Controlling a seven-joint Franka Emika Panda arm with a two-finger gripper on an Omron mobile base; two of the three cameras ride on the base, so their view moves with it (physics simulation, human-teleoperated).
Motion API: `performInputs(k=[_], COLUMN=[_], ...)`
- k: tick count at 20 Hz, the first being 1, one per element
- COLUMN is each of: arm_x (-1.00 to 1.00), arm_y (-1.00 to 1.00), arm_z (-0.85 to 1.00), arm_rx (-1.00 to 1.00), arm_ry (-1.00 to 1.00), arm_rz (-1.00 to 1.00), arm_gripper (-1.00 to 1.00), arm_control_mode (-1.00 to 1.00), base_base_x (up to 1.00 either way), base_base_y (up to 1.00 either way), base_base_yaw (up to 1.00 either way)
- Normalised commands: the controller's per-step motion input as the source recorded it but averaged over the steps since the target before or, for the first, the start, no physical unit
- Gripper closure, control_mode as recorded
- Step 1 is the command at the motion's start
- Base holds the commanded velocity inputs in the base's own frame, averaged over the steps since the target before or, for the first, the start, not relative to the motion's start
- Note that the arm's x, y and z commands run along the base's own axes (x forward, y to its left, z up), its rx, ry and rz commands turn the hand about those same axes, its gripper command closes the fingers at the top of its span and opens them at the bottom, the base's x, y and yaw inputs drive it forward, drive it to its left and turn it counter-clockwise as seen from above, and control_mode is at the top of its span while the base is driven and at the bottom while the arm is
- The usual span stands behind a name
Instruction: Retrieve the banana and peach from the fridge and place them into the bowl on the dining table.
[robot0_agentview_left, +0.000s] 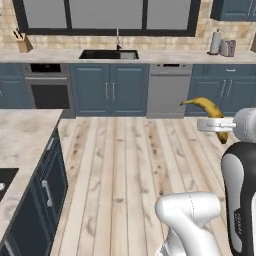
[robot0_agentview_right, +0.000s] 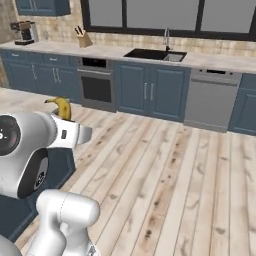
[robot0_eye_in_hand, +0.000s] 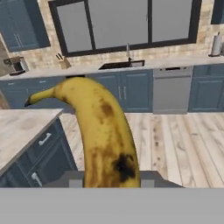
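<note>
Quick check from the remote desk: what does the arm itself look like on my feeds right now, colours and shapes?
The arm is glossy white with rounded, bulbous link shells and black joint sections. A round dark end cap with small white markings sits on one big joint in the right base view. The gripper has a pale grey-white flat body. No loose cables show.

I see the banana (robot0_eye_in_hand: 103, 131) yellow, freckled brown with one dark blotch low down. Cabinets (robot0_agentview_left: 109, 90) are blue-grey, the bench (robot0_agentview_left: 20, 135) beige marbled, the floor (robot0_agentview_left: 130, 165) pale wood planks, the dishwasher (robot0_agentview_right: 209, 102) grey.
</note>
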Motion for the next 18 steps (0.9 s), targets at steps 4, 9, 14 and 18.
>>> performInputs(k=[4, 9, 14, 18], arm_x=[0.00, 0.00, 0.00, 0.00], arm_y=[0.00, 0.00, 0.00, 0.00], arm_z=[0.00, 0.00, 0.00, 0.00], arm_rx=[0.00, 0.00, 0.00, 0.00], arm_ry=[0.00, 0.00, 0.00, 0.00], arm_rz=[0.00, 0.00, 0.00, 0.00], arm_gripper=[1.00, 1.00, 1.00, 1.00], arm_control_mode=[1.00, 1.00, 1.00, 1.00], base_base_x=[1.00, 1.00, 1.00, 1.00], base_base_y=[-0.12, 0.00, -0.07, 0.00], base_base_yaw=[0.00, 0.02, 0.02, -0.04])
